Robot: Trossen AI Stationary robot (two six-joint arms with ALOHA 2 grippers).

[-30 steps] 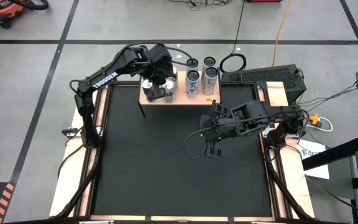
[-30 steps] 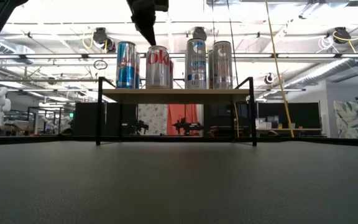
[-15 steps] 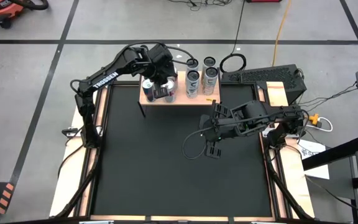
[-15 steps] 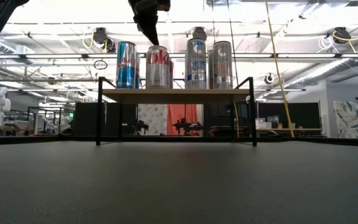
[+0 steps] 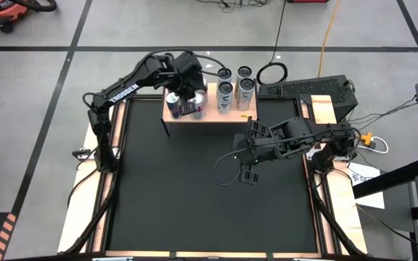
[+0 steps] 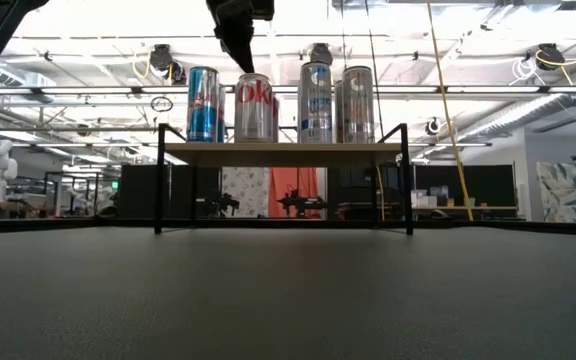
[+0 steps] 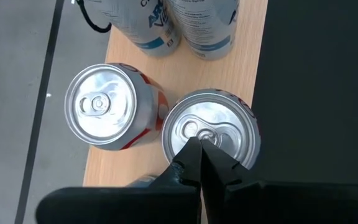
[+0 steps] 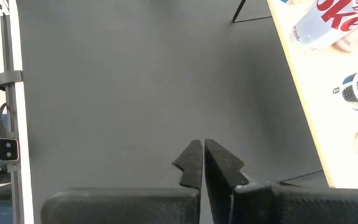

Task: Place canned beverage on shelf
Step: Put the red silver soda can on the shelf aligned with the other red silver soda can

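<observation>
The left gripper (image 7: 201,146) hangs, fingers pressed together, just above a silver Diet Coke can (image 7: 211,134) standing on the pale wood, black-legged shelf (image 6: 283,152) among other tall cans. The right gripper (image 8: 202,155), fingers together, hovers over the black mat (image 5: 209,196).

The shelf (image 5: 227,117) stands at the far edge of the surface (image 5: 194,188), about in the middle. Several cans (image 6: 254,107) stand upright on it in two rows. The left hand (image 7: 201,149) hangs directly above one can. The right hand (image 5: 247,174) sits over the surface, near the shelf's right end.
</observation>
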